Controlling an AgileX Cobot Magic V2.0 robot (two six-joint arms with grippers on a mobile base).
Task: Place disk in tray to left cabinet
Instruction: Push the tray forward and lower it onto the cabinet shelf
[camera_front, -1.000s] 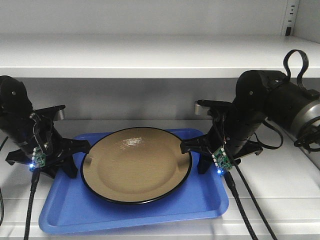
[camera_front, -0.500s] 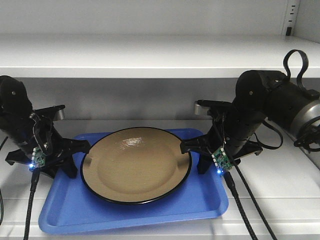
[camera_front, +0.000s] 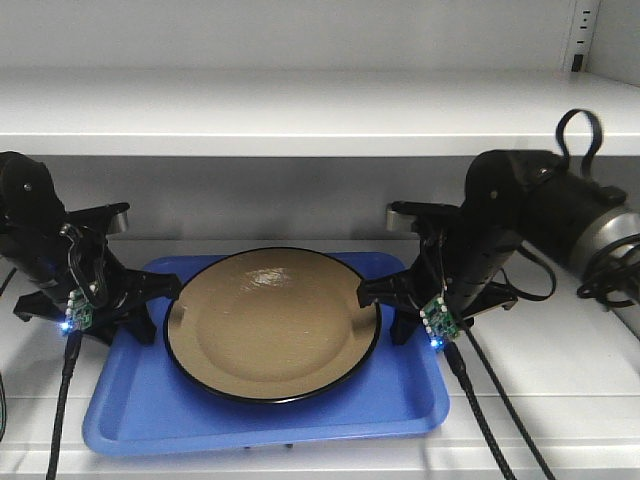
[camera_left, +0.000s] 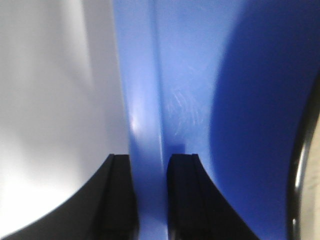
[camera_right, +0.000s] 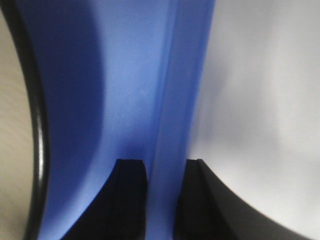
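The tan disk (camera_front: 272, 320) with its thin black rim lies in the middle of the blue tray (camera_front: 260, 422). The tray is level just over a white shelf (camera_front: 565, 375) of the left cabinet; whether it touches the shelf I cannot tell. My left gripper (camera_front: 152, 298) is shut on the tray's left rim (camera_left: 147, 125), one finger on each side of it. My right gripper (camera_front: 383, 298) is shut on the right rim (camera_right: 172, 100) the same way. The disk's edge (camera_left: 301, 170) shows at the right of the left wrist view, and the disk (camera_right: 12, 150) shows at the left of the right wrist view.
An upper cabinet shelf (camera_front: 300, 112) runs across just above both arms. A back upright with peg holes (camera_front: 580, 30) stands at the top right. Black cables (camera_front: 490, 420) trail from the right wrist over the lower shelf, and another cable (camera_front: 62, 400) hangs from the left wrist.
The tray with the disk has moved a little farther into the cabinet, away from the camera. Both grippers moved with it, still closed on its rims.
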